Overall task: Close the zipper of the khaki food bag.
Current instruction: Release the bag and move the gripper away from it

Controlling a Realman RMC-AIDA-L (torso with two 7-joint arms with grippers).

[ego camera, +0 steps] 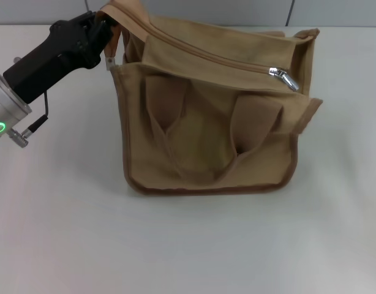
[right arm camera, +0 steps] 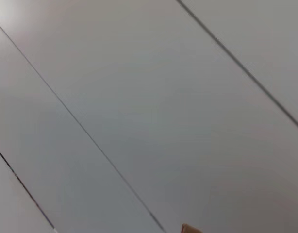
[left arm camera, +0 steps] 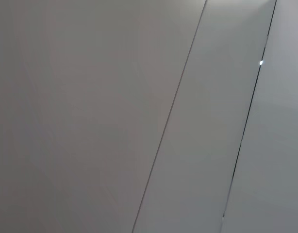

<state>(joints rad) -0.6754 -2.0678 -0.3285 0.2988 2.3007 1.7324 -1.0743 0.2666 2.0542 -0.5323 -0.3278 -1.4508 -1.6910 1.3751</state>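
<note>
In the head view, the khaki food bag (ego camera: 212,122) stands on the white table (ego camera: 188,245); the zipper (ego camera: 237,61) pull (ego camera: 284,78) sits near its right end. The left gripper (ego camera: 105,27) touches the bag's upper left corner; its fingers are closed on it. The wrist views show grey panels, and the right one also a small tan edge of the bag.

The left arm (ego camera: 29,79) has a black casing, a silver cuff with a green ring light, and a thin black cable.
</note>
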